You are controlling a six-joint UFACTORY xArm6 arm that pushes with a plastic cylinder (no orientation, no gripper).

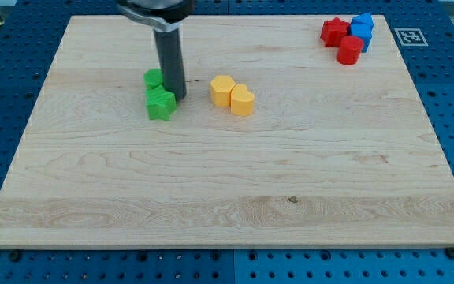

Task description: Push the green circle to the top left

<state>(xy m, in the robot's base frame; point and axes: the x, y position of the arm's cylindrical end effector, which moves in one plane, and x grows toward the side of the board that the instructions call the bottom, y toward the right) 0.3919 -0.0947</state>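
Observation:
The green circle (154,79) sits on the wooden board (227,189) in the upper left part of the view, partly hidden by the rod. A green star block (161,103) touches it just below. My tip (177,95) rests on the board right against the right side of both green blocks.
A yellow hexagon (222,91) and a yellow heart (242,100) lie touching each other right of my tip. At the view's top right are a red star (335,31), a red cylinder (349,50) and two blue blocks (362,28).

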